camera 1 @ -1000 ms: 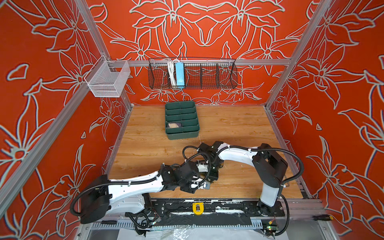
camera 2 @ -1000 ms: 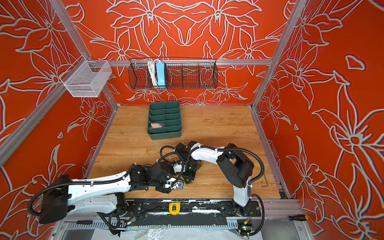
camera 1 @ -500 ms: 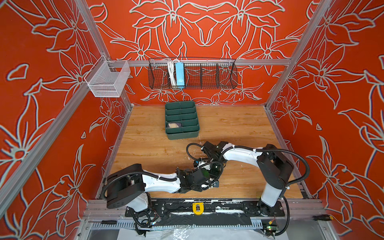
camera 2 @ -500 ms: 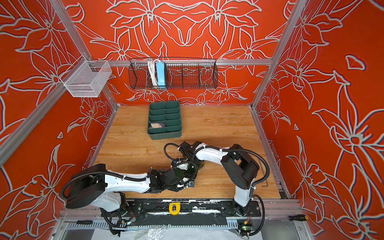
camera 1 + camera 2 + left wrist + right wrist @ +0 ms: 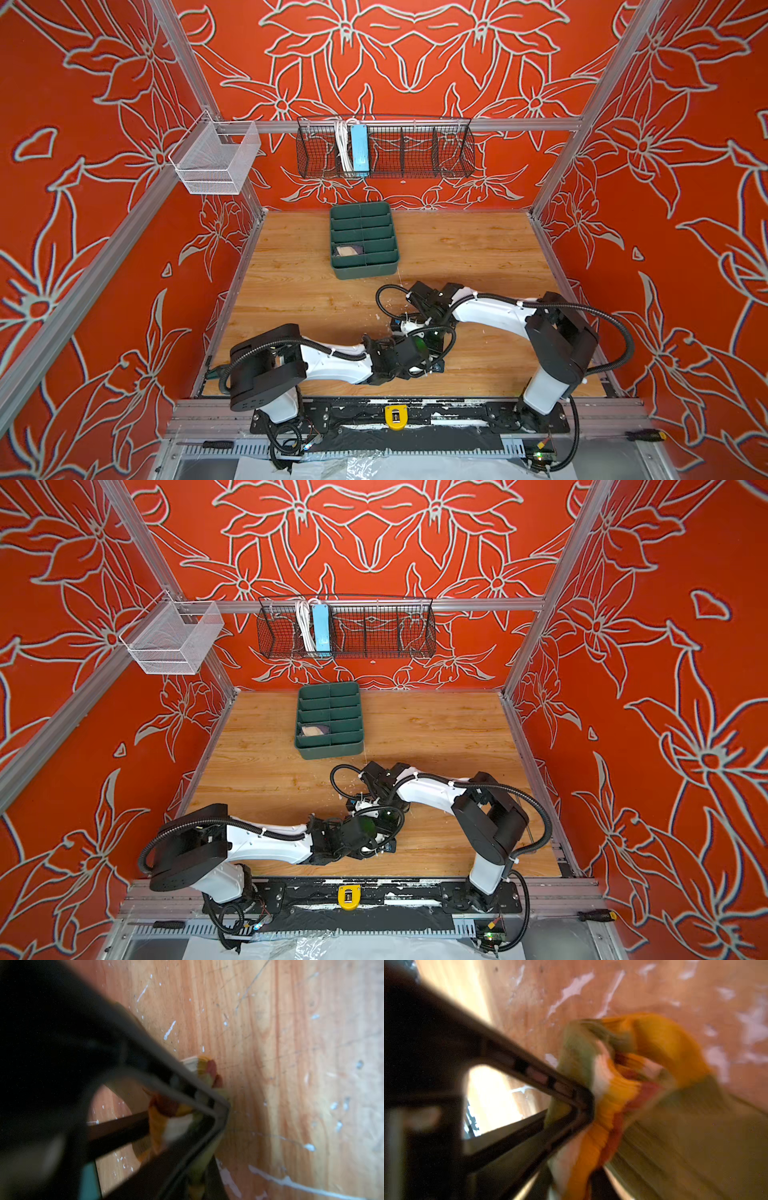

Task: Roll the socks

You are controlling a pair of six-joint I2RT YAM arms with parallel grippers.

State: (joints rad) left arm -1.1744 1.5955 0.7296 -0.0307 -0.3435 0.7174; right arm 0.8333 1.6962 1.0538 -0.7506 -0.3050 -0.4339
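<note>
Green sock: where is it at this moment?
In the right wrist view the green sock lies bunched on the table at the tip of the right pincer; in both top views the arms hide it, near the table's front middle.

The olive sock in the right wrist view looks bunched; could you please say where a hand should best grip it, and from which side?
On the olive sock, probably the striped cuff: its gathered ribs stand up as a firm ridge, whereas the leg lies slack. Come from the cuff end, low over the table, closing across the ridge.
</note>
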